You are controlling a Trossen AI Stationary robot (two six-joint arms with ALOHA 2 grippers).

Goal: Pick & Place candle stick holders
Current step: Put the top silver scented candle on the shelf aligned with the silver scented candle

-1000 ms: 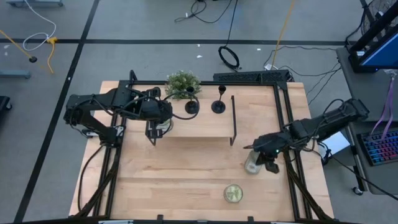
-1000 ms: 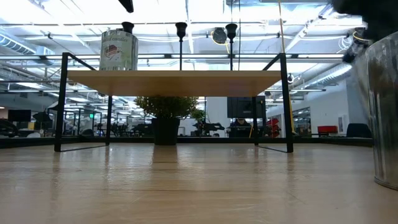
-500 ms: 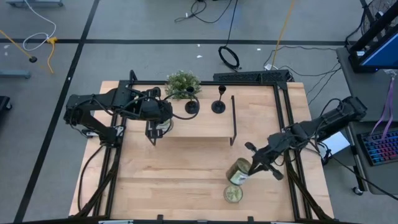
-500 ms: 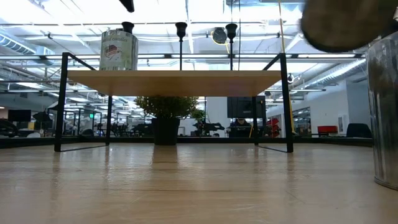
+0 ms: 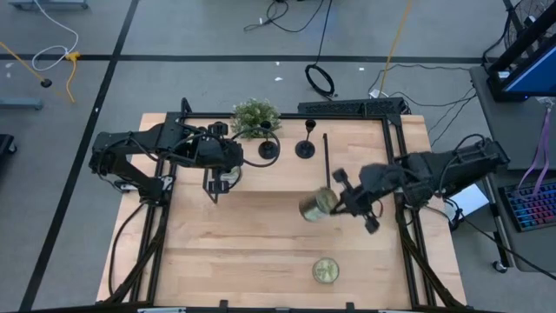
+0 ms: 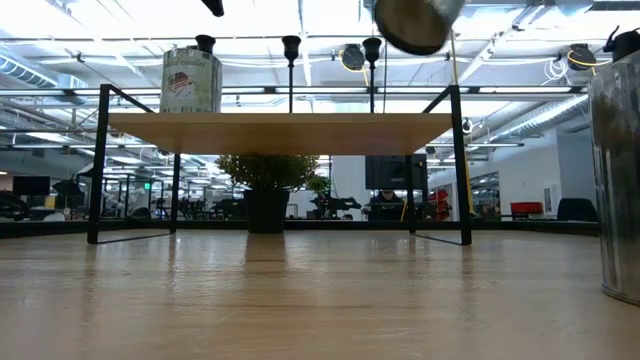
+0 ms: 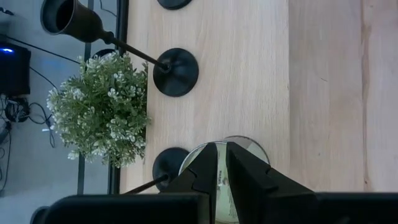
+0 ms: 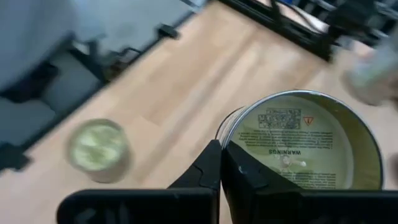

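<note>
Three black candle stick holders stand on the wooden shelf (image 5: 278, 178) by their disc bases: one (image 5: 268, 149), one (image 5: 306, 146), and one behind a tin can (image 6: 190, 80) at the shelf's left end (image 6: 205, 42). My left gripper (image 7: 221, 171) is slightly open and hangs just above that can, clear of it in the low view (image 6: 210, 6). My right gripper (image 8: 224, 168) is shut on a second open tin can (image 5: 317, 204), which is held in the air just in front of the shelf's right end. My right gripper pinches the open can's rim (image 8: 225, 127), one finger inside the can and one outside. The fingers come slanting down from the table's right side. The can is lifted clear, tipped on its side, and shows above shelf height in the low view (image 6: 415, 22).
A bushy green plant (image 5: 255, 116) stands behind the shelf. A third can with a greenish top (image 5: 326, 270) stands near the table's front edge and fills the low view's right edge (image 6: 620, 180). The shelf's black frame leg (image 5: 327, 165) is close to the held can.
My right gripper has lifted the can off the table at the right. It first swung it toward the near edge, then up and toward the shelf on the left. The can has tipped from upright onto its side.
</note>
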